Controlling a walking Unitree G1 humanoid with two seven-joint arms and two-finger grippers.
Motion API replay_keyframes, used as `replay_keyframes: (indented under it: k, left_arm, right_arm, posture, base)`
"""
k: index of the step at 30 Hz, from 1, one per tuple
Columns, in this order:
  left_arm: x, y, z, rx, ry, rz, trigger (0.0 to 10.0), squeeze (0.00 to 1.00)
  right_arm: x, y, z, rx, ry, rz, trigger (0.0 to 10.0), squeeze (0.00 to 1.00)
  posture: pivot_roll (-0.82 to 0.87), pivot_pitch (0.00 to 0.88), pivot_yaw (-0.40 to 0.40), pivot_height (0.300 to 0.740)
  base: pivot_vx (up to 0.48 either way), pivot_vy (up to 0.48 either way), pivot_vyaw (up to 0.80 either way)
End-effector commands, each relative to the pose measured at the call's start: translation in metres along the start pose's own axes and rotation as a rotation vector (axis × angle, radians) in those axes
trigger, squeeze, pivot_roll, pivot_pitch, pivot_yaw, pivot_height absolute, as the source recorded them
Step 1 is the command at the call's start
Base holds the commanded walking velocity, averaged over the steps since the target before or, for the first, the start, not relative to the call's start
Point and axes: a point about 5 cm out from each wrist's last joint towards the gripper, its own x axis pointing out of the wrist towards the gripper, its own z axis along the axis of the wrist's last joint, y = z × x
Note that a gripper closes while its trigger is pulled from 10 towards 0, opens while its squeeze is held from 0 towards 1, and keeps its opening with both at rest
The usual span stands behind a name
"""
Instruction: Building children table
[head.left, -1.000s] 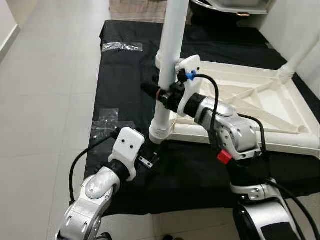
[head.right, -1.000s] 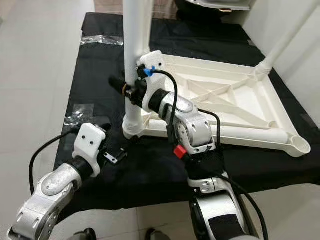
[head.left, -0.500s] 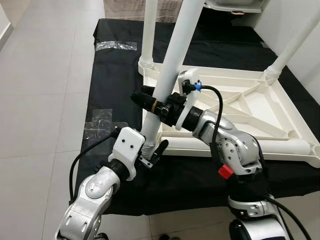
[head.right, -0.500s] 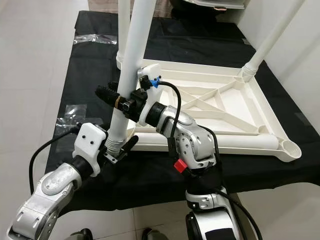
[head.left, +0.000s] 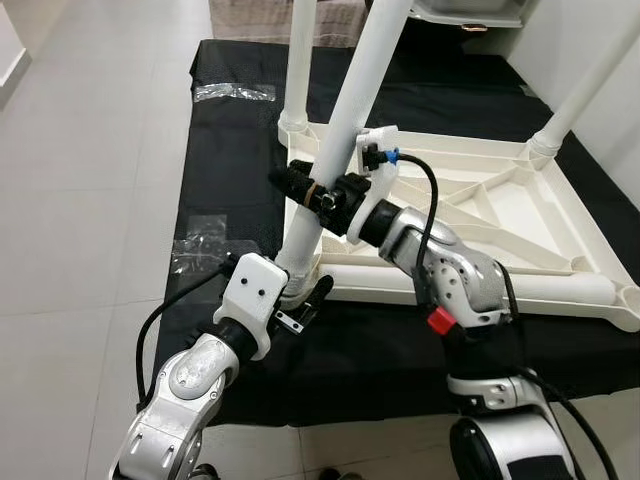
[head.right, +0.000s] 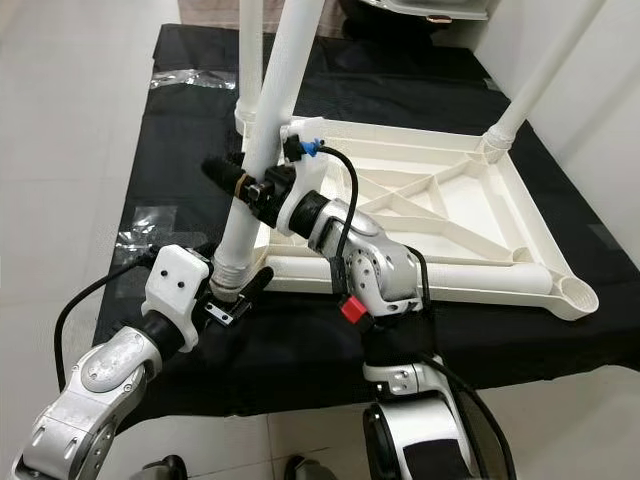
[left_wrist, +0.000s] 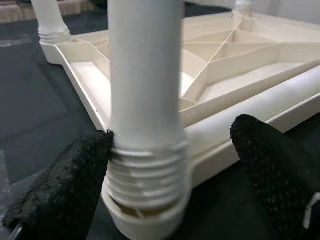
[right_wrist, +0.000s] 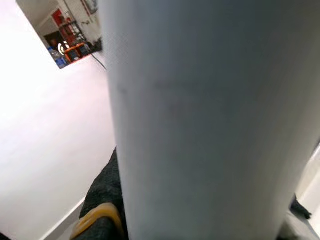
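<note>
The long white plastic table leg (head.left: 335, 165) is held at a slant over the near corner of the upturned cream plastic tabletop (head.left: 480, 215), which lies underside up on the black cloth (head.left: 215, 150). Partway up the shaft, the leg is clamped between the black fingers of the right gripper (head.left: 315, 193); in the right wrist view the tube is seen pressed close against a dark pad. Lower down, the left gripper (left_wrist: 170, 165) is spread wide about the threaded end (left_wrist: 145, 180) of the leg, one fingertip (left_wrist: 75, 175) touching the ridges, the other standing apart from them.

The threaded end is seen just at the corner of the tabletop, but whether it is seated in a socket cannot be told. Two other white legs (head.left: 300, 60) are already standing upright at the far corners.

The risk is judged to lie in the tilt. If the leg is turned while leaning like this, the threads could be crossed and jammed. If it is pushed down off-centre, the light tabletop could be shoved across the cloth, or the cloth bunched beneath it. With the left fingers so loose, the lower end is barely guided, and a slip in the right grip could let the leg topple.
</note>
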Motion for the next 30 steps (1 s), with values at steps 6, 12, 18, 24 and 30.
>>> replay_keyframes:
  k: [6, 12, 18, 24, 30]
  left_arm:
    - [-0.001, 0.004, 0.009, 0.045, -0.037, 0.077, 10.0, 0.00]
    - [-0.005, 0.017, 0.028, 0.120, -0.118, 0.235, 10.0, 0.00]
    - [-0.021, -0.009, 0.012, 0.030, -0.032, 0.114, 10.0, 0.00]
    - [-0.053, -0.045, 0.002, -0.098, 0.073, 0.012, 10.0, 0.00]
    - [-0.067, -0.055, -0.001, -0.167, 0.120, 0.009, 10.0, 0.00]
  right_arm:
    - [-0.002, -0.003, 0.035, -0.117, -0.136, 0.015, 0.0, 0.00]
    - [-0.006, 0.003, 0.032, -0.131, -0.096, 0.125, 0.0, 0.00]
    - [-0.003, -0.006, 0.030, -0.148, -0.088, 0.170, 0.0, 0.00]
    - [0.003, -0.026, 0.036, -0.229, -0.034, 0.267, 0.0, 0.00]
    - [-0.001, -0.024, 0.039, -0.183, -0.013, 0.481, 0.0, 0.00]
  posture:
    - [0.09, 0.208, -0.117, 0.740]
    - [0.10, 0.195, -0.118, 0.740]
    - [0.10, 0.191, -0.115, 0.740]
    - [0.12, 0.196, -0.127, 0.740]
    - [0.13, 0.198, -0.129, 0.740]
  base:
    - [0.000, 0.000, 0.00]
    - [0.000, 0.000, 0.00]
    - [0.000, 0.000, 0.00]
    - [0.000, 0.000, 0.00]
    - [0.000, 0.000, 0.00]
